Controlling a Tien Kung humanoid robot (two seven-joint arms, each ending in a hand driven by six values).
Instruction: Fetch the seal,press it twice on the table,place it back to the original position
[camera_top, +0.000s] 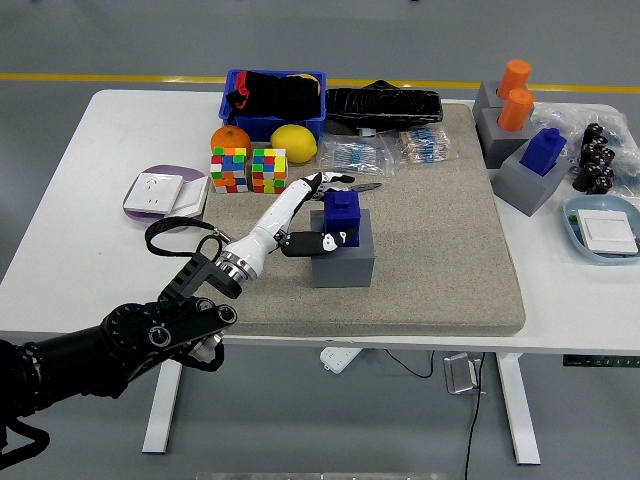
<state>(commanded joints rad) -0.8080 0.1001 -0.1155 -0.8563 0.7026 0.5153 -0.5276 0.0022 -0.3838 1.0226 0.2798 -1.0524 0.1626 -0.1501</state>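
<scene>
A blue seal (346, 212) stands upright on a grey block (345, 264) in the middle of the tan mat (440, 250). My left hand (326, 212), white with black fingertips, reaches in from the lower left and sits against the seal's left side. Its long fingers (333, 180) stretch past the back of the seal and its thumb (318, 240) lies along the front, at the block's top edge. The fingers are spread and do not clearly clamp the seal. The right arm is out of view.
Two colour cubes (249, 169), an orange (230, 138), a lemon (294, 143) and a blue bin (275, 100) stand behind my hand. A plate with a white socket (165, 190) is at left. More seals on grey blocks (530, 150) and a blue dish (603, 230) are at right.
</scene>
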